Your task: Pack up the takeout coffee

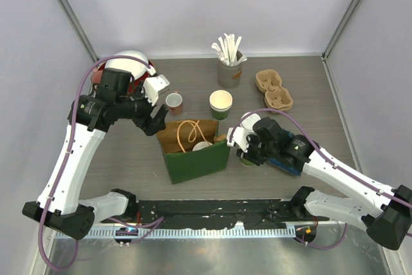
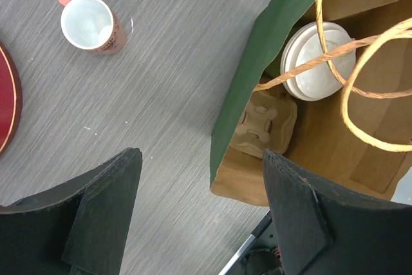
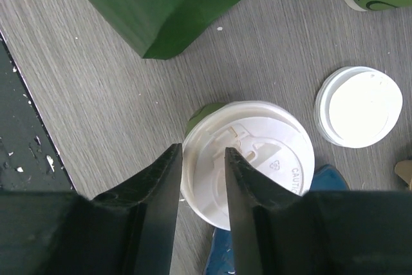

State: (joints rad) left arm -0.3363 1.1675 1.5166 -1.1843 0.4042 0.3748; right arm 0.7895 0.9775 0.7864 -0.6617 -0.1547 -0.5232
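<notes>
Counter (image 1: 129, 159): grey wood grain is running between pale walls.
Left pincer (image 2: 199, 156): I am holding it wide apart over the green bag (image 2: 244, 62) rim.
Right pincer (image 3: 203, 151): narrow, its fingers (image 3: 161, 185) are straddling the lid's near edge; I cannot tell if it is gripping.
Takeout coffee: lidded cup (image 3: 257, 159) is standing beside the bag; second lidded cup (image 2: 318, 62) is sitting inside it; open cup (image 1: 220, 103) is standing behind.

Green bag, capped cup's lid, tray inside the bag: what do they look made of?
Green bag: paper, matte green outside, brown kraft inside, creased edges.
Lid: probably thin moulded plastic, white with a slight sheen and embossed lettering.
Tray: looks like moulded paper pulp, tan, rough and dull.
</notes>
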